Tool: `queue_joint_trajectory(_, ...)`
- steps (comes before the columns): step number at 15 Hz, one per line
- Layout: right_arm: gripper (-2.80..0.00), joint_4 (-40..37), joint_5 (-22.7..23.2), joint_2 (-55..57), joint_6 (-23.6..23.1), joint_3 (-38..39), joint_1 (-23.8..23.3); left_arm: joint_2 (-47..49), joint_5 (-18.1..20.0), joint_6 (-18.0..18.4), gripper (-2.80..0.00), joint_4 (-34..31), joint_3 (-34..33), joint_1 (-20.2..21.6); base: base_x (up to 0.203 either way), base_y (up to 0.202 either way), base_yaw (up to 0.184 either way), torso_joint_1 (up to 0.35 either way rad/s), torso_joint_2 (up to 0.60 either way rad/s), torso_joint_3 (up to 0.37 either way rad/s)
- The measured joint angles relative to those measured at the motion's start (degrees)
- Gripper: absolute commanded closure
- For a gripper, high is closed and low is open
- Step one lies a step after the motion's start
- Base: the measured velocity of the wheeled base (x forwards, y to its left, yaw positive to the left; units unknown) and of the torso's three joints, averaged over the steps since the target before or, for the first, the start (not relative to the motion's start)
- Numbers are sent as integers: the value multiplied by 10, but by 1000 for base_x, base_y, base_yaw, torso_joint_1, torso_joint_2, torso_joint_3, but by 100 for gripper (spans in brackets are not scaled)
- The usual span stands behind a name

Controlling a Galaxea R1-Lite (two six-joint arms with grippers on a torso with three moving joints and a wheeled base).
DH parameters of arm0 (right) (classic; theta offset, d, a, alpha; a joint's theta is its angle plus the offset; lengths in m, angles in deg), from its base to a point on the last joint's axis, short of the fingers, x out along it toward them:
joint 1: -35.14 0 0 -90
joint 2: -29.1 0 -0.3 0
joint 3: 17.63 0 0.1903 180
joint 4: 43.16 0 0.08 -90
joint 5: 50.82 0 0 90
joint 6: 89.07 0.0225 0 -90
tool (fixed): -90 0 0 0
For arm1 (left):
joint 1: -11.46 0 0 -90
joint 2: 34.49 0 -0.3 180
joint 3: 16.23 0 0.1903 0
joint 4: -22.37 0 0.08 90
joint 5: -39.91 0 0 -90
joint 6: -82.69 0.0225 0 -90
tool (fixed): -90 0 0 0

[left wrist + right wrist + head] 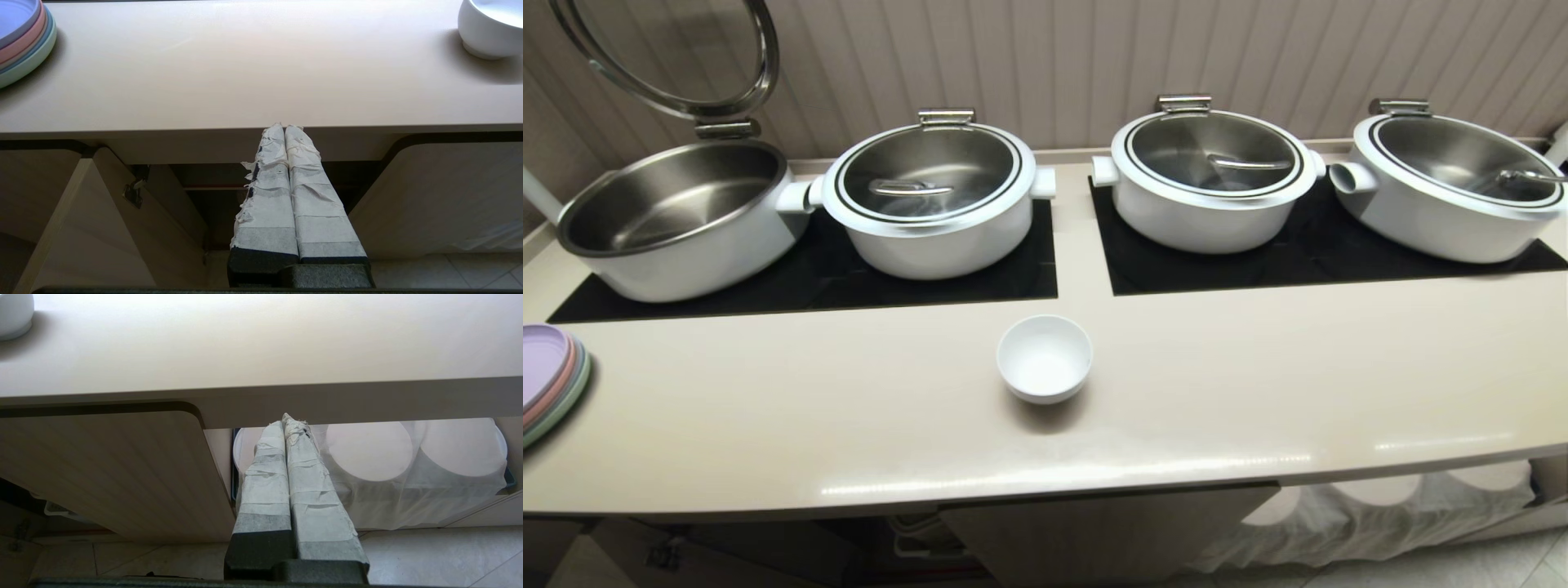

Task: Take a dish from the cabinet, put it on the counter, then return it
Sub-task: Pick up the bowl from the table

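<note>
Stack of pastel plates (551, 380) at the frame's left edge; white bowl (1044, 358) upright at centre of the tabletop (768, 416), before four chafing pots (929, 192). Below, the cabinet (171, 212) stands open. Left gripper (284, 127) and right gripper (288, 421) clenched, empty, below the tabletop edge.

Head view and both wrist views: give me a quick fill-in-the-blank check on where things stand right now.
1. The bowl stands on the ____.
2. The left gripper is ____ and holds nothing.
3. Of the four pots, the lid of the far-left pot is ____.
4. At the counter's left end lies a stack of ____.

Missing words: counter; shut; open; plates
</note>
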Motion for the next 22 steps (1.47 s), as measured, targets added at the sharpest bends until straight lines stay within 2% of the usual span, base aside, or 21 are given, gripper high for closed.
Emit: queue_joint_trajectory(22,0,0,0,0,0,0,0,-12,-1,4,0,-3,0,0,0,0,0,0,0,0)
